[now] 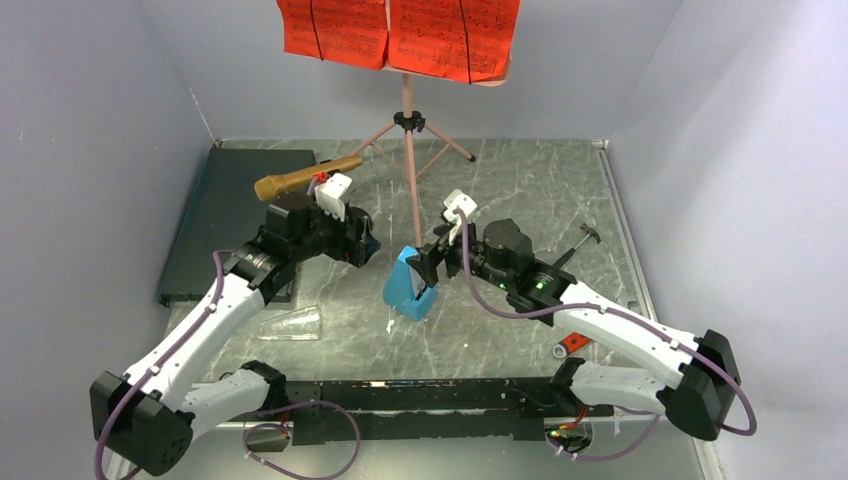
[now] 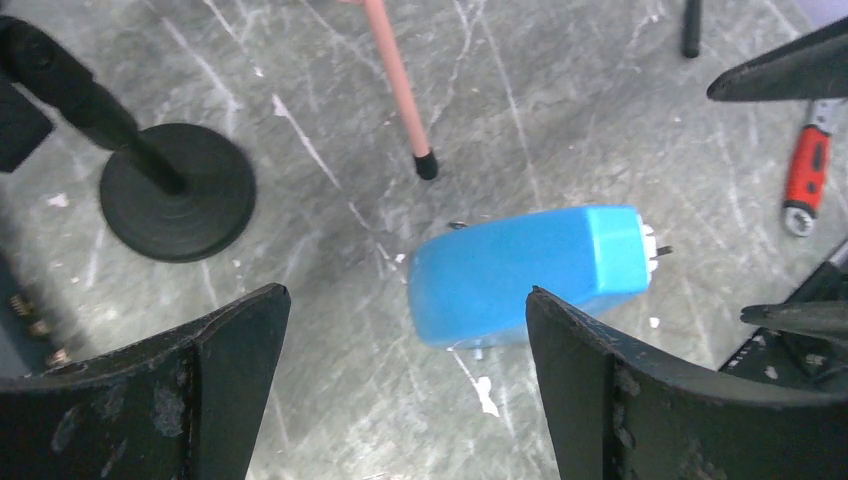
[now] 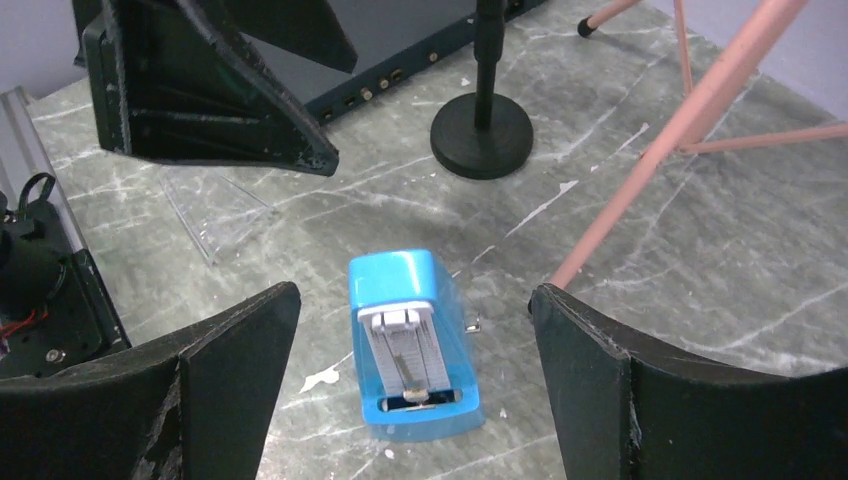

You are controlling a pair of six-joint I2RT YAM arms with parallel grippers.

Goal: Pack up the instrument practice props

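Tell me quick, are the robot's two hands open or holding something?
Left gripper: open, holding nothing.
Right gripper: open, holding nothing; the blue metronome sits untouched below it.

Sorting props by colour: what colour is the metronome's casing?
Bright blue metronome, clearest in the right wrist view.

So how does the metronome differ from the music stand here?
The metronome is blue, the music stand pink. The metronome is a squat wedge; the music stand a tall thin pole on tripod legs. The music stand carries red pages; the metronome nothing. Both rest on the table.
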